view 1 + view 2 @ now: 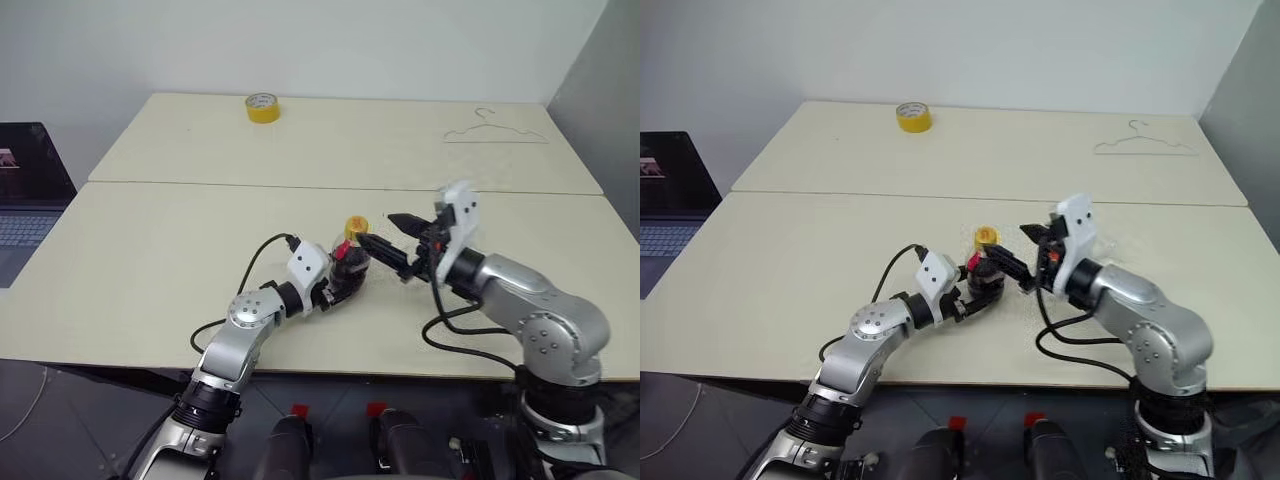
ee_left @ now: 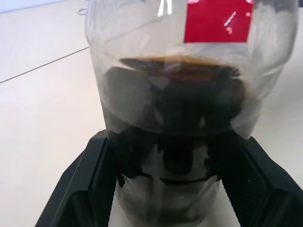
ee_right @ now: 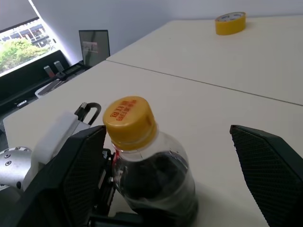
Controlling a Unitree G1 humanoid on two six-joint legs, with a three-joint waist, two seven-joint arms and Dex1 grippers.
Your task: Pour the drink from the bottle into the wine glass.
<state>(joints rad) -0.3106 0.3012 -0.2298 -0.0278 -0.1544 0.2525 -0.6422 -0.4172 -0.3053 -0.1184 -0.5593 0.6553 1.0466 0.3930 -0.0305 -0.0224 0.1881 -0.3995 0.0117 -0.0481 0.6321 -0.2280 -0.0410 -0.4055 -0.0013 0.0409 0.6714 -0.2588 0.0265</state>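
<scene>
Little is done: the left pincer [image 1: 352, 268] is clamped on the bottle [image 1: 351, 262], upright at the near middle of the surface [image 1: 150, 250], yellow cap [image 3: 129, 122] on, drink [image 2: 175, 118] unpoured, while the right pincer [image 1: 392, 243], fingers spread wide, hovers beside it, so uncapping and pouring remain.

Even, soft indoor light falls over the pale table [image 1: 150, 260]; shadows under the arms are faint and short. In the right wrist view a window [image 3: 19, 47] at the far left glows with daylight. The bottle [image 2: 189, 118] sits soft and out of focus in the left wrist view, with small glare streaks on its red label [image 2: 218, 21].
</scene>
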